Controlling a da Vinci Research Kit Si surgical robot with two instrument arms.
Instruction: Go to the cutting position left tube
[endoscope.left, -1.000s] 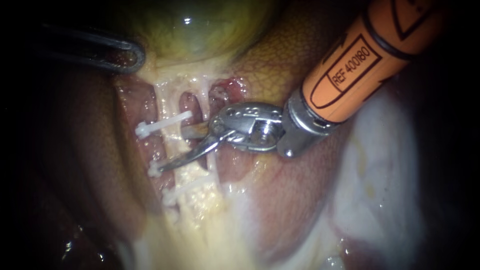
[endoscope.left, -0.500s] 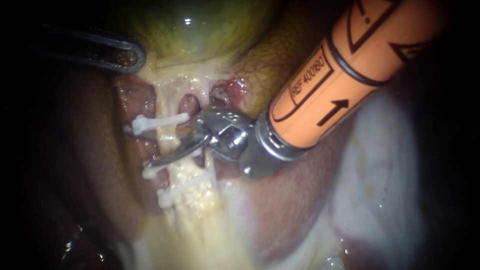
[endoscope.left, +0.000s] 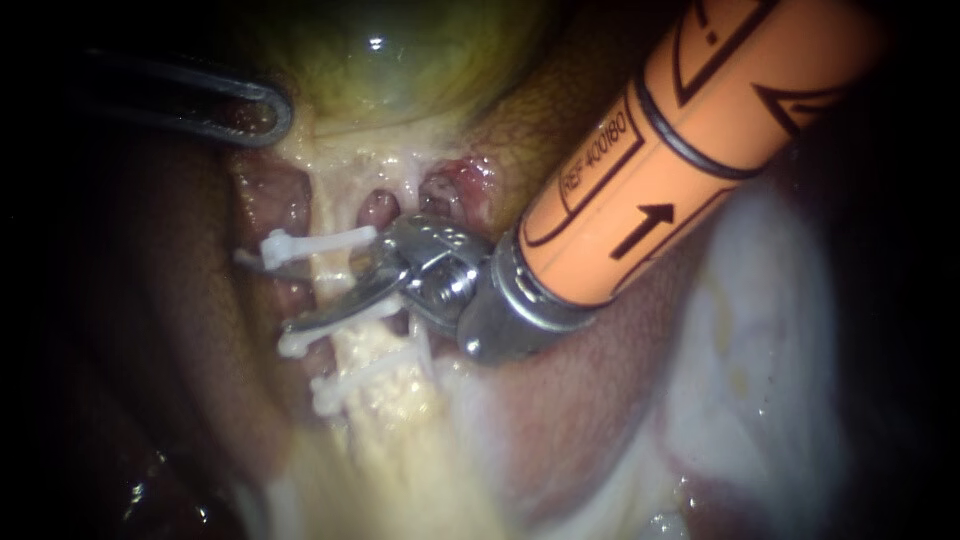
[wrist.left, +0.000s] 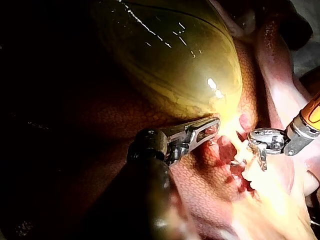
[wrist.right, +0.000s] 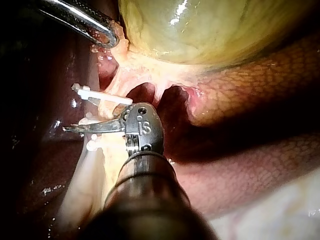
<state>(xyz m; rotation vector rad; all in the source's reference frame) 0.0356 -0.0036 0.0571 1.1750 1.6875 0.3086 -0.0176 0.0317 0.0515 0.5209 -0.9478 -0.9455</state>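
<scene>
Where white clips (endoscope.left: 320, 243) cross it, the pale left tube (endoscope.left: 332, 272) lies between the right instrument's (endoscope.left: 325, 300) spread jaws.

You are at a surgical bench. Ahead of your right instrument (endoscope.left: 335, 303) a bare liver (endoscope.left: 520, 130) and a green gallbladder (endoscope.left: 400, 50) lie lit from close by. White clips (endoscope.left: 320, 243) cross a pale tube (endoscope.left: 335, 280) at the instrument's tip, and everything beyond the lit tissue is dark.

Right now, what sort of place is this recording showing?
Likely a surgical work site, seen close up: a gallbladder beside liver, white clips on a tube, and the right instrument at it.
</scene>
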